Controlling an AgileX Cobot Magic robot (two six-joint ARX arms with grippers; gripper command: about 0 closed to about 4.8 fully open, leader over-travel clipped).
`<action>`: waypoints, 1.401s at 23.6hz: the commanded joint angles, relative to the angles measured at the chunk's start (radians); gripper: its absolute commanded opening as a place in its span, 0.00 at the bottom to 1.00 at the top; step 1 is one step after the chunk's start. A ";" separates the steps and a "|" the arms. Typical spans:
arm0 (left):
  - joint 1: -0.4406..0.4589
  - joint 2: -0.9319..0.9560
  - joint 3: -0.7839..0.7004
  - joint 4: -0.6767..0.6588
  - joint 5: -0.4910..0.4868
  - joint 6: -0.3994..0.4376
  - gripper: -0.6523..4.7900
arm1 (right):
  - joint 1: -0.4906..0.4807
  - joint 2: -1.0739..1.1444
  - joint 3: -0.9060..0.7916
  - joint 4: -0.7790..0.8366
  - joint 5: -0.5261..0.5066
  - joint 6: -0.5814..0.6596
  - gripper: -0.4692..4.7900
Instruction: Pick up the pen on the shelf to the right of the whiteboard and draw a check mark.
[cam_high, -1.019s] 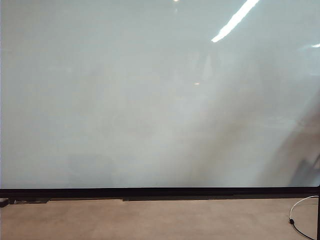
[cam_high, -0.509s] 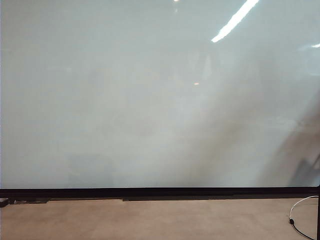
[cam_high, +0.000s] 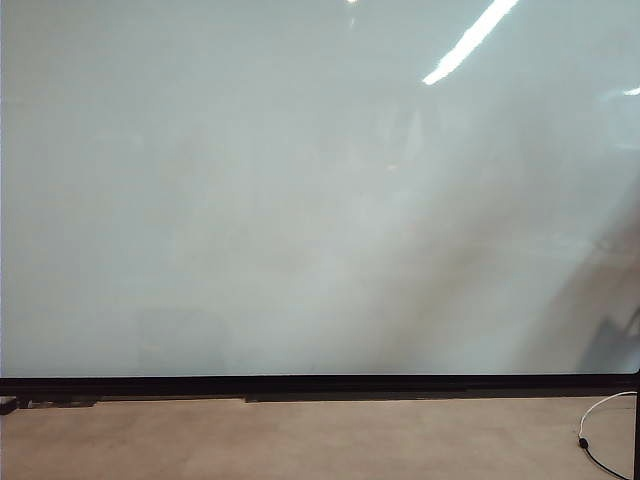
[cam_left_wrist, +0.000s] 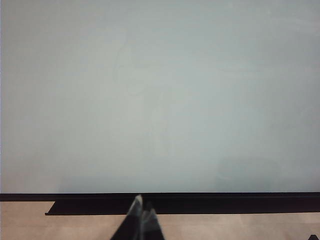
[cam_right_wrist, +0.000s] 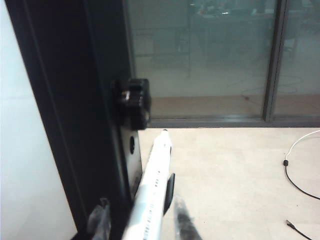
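The whiteboard (cam_high: 300, 200) fills almost the whole exterior view, and no check mark shows on it. Neither gripper appears in that view. In the right wrist view the white pen (cam_right_wrist: 157, 165) lies beside the board's black side frame (cam_right_wrist: 75, 100), its tip pointing away from the camera. My right gripper (cam_right_wrist: 141, 221) is open and straddles the pen's near end. One finger (cam_right_wrist: 100, 220) is on the frame side and the other (cam_right_wrist: 184, 222) on the floor side, with gaps to the barrel. My left gripper (cam_left_wrist: 142, 214) is shut and empty in front of the whiteboard's (cam_left_wrist: 160, 100) bottom edge.
A black knob (cam_right_wrist: 135, 100) juts from the side frame just beyond the pen's tip. A white cable with a black plug (cam_right_wrist: 295, 165) lies on the floor to the right, also seen in the exterior view as the cable (cam_high: 600, 420). Glass doors stand behind.
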 joint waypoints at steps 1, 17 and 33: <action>0.000 0.000 0.003 0.006 0.000 0.004 0.11 | -0.001 -0.003 0.002 0.018 -0.004 0.008 0.40; 0.000 0.000 0.003 0.006 0.000 0.004 0.11 | -0.001 -0.003 0.002 0.024 -0.005 0.009 0.11; 0.000 0.000 0.003 0.006 0.000 0.004 0.11 | -0.064 -0.018 -0.001 0.038 -0.032 0.020 0.09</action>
